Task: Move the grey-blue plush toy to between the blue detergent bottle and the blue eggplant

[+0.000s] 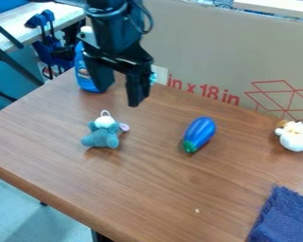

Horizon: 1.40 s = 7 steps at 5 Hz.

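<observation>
The gripper (119, 95) hung over the desk (147, 189), its fingers apart. Nearest below, on the desk, lay the blue-grey plush toy (103, 135). I judged it light, soft and not fragile, best held around its thick middle, not by the thin loop.

A blue cloth (283, 218) lies on the wooden table (141, 189), away from the cardboard (211, 52).
</observation>
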Tool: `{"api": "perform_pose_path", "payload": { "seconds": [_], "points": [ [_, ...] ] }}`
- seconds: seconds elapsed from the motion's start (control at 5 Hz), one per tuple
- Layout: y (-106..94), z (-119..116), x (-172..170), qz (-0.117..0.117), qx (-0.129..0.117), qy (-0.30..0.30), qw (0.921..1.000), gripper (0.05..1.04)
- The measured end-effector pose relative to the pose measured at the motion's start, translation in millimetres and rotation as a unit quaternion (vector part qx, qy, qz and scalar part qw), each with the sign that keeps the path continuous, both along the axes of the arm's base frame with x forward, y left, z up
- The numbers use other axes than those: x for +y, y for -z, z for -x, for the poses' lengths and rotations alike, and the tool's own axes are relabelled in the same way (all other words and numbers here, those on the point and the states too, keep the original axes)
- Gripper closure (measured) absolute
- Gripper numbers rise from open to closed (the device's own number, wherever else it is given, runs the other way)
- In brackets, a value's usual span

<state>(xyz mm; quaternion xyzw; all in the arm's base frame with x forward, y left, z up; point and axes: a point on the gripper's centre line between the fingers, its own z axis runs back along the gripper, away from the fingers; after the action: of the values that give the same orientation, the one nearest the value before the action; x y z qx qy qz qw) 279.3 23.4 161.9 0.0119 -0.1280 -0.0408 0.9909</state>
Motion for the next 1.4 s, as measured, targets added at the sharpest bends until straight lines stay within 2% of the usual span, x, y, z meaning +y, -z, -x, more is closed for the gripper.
{"api": "perform_pose_path", "payload": {
  "seconds": [0.2,0.6,1.0,1.4],
  "points": [
    [15.4,-7,22,-0.004,0.010,-0.022,0.9997,0.082],
    [53.6,-32,40,0.020,0.043,-0.032,0.9984,0.082],
    [77.1,-43,45,0.015,0.049,-0.049,0.9975,0.082],
    [105.3,-41,54,0.016,0.096,-0.077,0.9923,0.082]
  ]
}}
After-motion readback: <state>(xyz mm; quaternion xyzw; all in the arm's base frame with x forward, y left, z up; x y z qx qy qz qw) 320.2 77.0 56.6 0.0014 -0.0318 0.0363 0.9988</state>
